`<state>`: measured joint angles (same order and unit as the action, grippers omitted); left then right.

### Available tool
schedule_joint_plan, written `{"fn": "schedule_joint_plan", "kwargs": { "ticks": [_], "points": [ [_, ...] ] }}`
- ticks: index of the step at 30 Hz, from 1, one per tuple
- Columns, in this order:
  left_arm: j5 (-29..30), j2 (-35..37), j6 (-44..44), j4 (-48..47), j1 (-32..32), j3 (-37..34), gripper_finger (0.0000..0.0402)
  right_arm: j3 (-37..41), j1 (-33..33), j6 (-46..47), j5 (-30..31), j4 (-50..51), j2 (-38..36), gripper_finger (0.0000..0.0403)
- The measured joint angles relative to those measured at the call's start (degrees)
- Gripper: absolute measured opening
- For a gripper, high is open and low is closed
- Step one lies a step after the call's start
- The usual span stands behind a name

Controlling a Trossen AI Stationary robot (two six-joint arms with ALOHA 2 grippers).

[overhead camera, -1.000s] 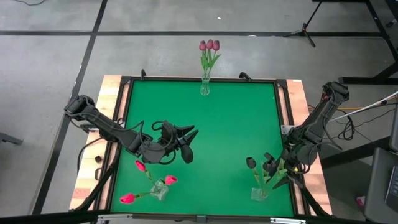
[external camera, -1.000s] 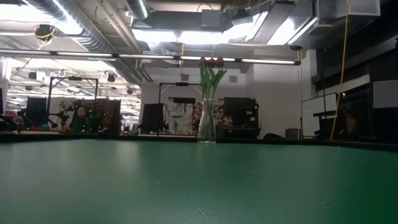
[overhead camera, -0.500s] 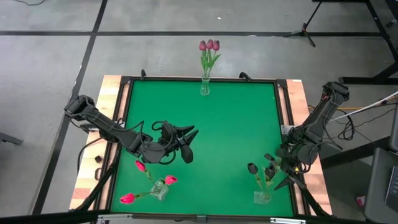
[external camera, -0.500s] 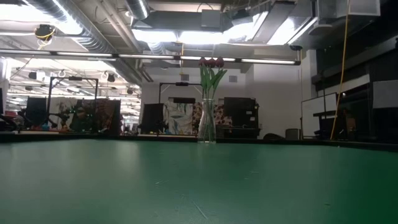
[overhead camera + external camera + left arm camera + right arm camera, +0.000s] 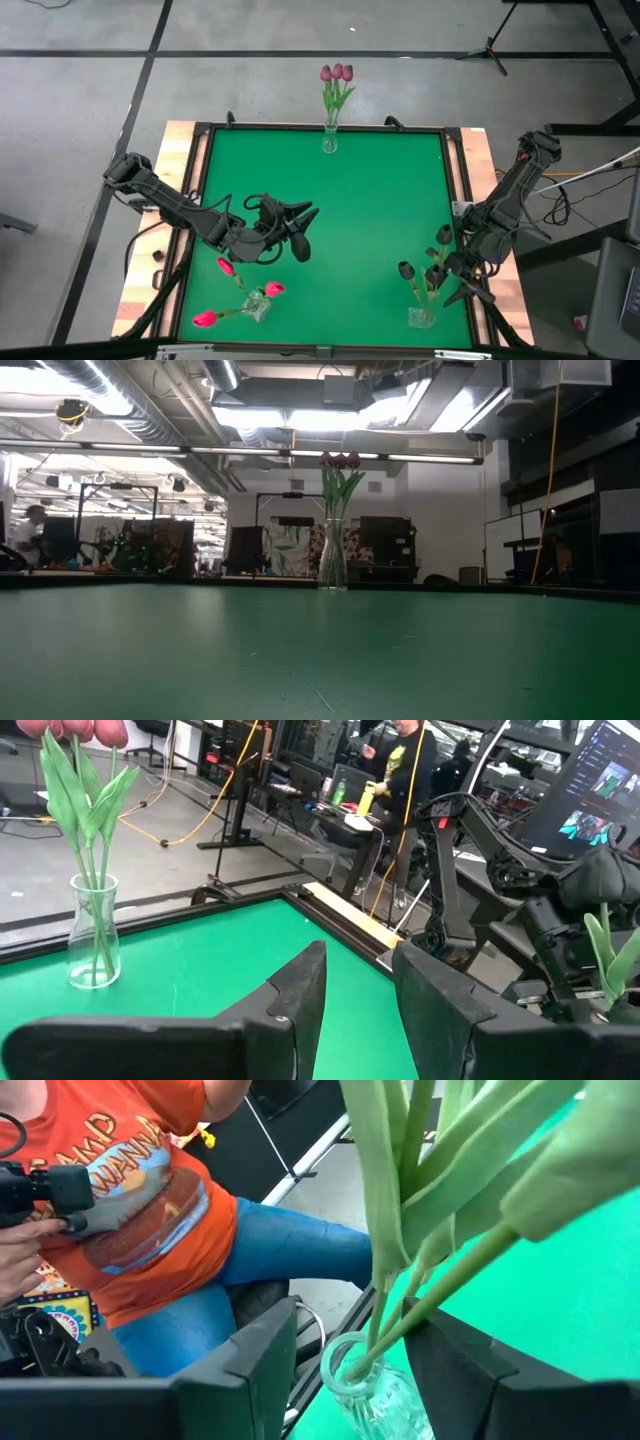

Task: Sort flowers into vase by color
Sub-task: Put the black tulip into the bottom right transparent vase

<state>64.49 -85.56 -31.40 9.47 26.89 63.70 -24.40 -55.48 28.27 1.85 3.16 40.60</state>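
Flowers (image 5: 420, 1210) stand between right claw (image 5: 345, 1370) fingers.

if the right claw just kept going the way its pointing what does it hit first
Most likely the green stems standing in the small glass vase, which sit between the right claw's open fingers just ahead. Depth is hard to judge here.
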Motion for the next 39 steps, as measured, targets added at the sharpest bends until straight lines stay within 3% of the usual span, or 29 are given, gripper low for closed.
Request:
{"fn": "schedule_joint_plan", "kwargs": {
  "ticks": [10, 20, 39],
  "points": [
    [0.0, 0.0, 0.0, 0.0, 0.0, 0.0, 0.0116, -0.1, 0.0, 1.9, 0.0, 1.8, 0.0, 0.0184],
    [0.0, 0.0, 0.0, 0.0, 0.0, 0.0, 0.0116, -8.4, 0.0, 1.2, 0.3, 16.9, -0.6, 0.0184],
    [0.0, 0.0, 0.0, -1.2, 0.0, 0.0, 0.0116, -15.8, 0.0, 4.3, 2.7, 31.8, -0.7, 0.0184]
  ]
}}
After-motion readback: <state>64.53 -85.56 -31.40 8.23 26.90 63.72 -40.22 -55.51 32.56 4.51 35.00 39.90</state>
